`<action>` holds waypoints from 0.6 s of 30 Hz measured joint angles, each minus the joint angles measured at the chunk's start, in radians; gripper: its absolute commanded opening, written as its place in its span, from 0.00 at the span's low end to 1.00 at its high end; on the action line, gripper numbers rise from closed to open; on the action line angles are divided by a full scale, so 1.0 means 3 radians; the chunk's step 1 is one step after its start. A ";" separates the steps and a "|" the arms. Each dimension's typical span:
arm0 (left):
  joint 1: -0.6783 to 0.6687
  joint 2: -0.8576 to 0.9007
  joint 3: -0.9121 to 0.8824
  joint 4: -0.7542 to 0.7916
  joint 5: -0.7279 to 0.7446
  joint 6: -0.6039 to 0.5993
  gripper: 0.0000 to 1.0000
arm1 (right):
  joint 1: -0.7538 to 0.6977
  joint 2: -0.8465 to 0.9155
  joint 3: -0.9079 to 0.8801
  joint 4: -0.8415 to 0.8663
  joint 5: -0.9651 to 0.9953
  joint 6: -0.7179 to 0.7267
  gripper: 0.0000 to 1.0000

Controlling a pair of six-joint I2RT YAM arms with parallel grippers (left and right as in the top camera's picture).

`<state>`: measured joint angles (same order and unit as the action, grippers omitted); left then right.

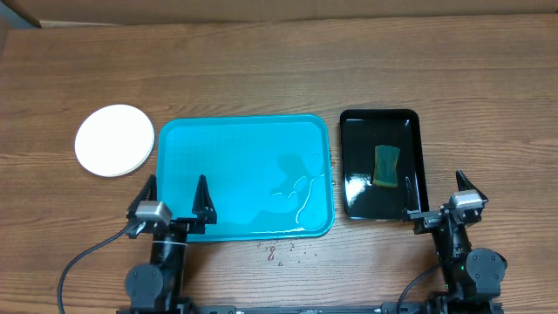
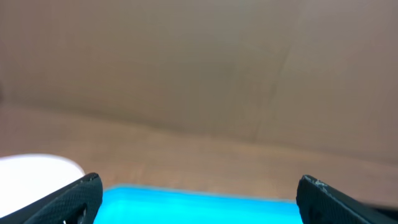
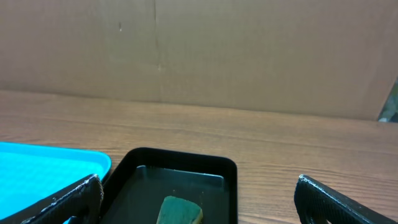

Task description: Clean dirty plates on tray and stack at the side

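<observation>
We log plates (image 1: 114, 140) stacked left of the bare tray (image 1: 244, 139), as asked. The sponge (image 1: 386, 165) rests in the black tray (image 1: 353, 187). Left gripper (image 1: 177, 187) and right gripper (image 1: 434, 183) jaws are spread, the left arm moving and the right idle; the job is likely done.

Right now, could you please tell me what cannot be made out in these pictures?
Plate stack: overhead shows only the top white plate; the count beneath is hidden.
Left wrist view: blurred; the stack is cut by the left edge.
Sponge: right wrist, cut off by the bottom edge.
Specks before the tray: overhead, too small to identify.
</observation>
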<state>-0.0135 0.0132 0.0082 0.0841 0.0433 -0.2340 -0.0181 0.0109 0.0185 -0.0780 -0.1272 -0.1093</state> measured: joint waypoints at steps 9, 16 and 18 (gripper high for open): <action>0.0000 0.0000 0.0000 -0.0539 -0.0173 0.0130 1.00 | 0.0000 0.0000 0.0000 -0.0004 0.0001 0.0000 1.00; 0.0000 0.0000 0.0000 -0.0540 -0.0174 0.0239 1.00 | 0.0000 0.0000 0.0000 -0.0003 0.0000 0.0000 1.00; 0.0000 0.0000 0.0000 -0.0540 -0.0174 0.0257 1.00 | 0.0000 0.0000 0.0000 -0.0003 0.0001 0.0000 1.00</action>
<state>-0.0135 0.0132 0.0082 -0.0780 -0.0090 -0.1570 -0.0181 0.0109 0.0185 -0.0788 -0.1268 -0.1093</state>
